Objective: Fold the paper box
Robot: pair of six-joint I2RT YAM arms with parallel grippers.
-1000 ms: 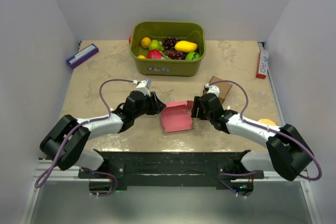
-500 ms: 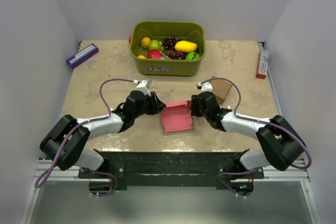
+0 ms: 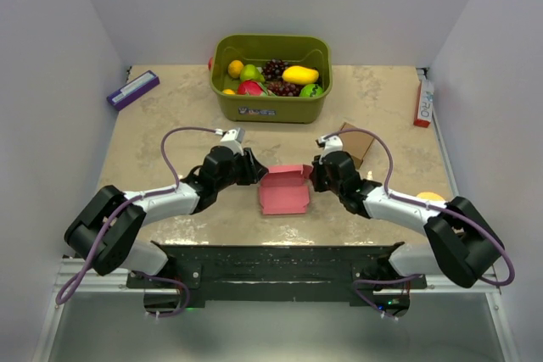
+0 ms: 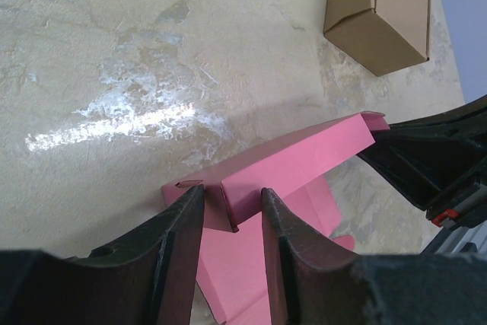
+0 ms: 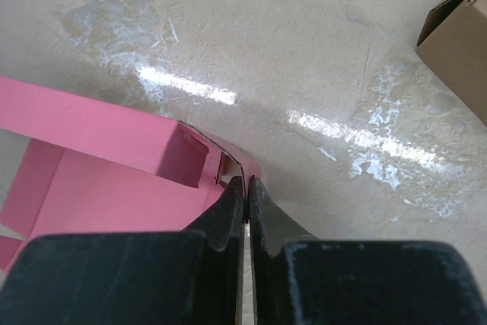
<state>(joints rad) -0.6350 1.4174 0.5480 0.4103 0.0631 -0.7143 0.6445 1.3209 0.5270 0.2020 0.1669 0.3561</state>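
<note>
The pink paper box [image 3: 284, 192] lies partly folded on the table between my two grippers, its far wall raised. My left gripper [image 3: 254, 173] holds its left end: in the left wrist view the fingers [image 4: 181, 237] press on either side of the folded corner [image 4: 236, 192], so my left gripper [image 4: 228, 202] is shut on it. My right gripper [image 3: 316, 177] is at the box's right end. In the right wrist view my right gripper [image 5: 246, 182] has its fingertips pinched together on the thin right wall of the paper box [image 5: 99, 188].
A small brown cardboard box [image 3: 356, 143] stands just behind the right gripper, seen also as the brown box [image 4: 384, 17]. A green bin [image 3: 270, 108] of toy fruit sits at the back. A purple box [image 3: 132, 89] lies far left, a red-and-white box [image 3: 422, 101] far right.
My right gripper has closed from open to shut on the box's right wall, with its wrist shifting slightly. The left gripper has stayed in place and the box has turned slightly.
</note>
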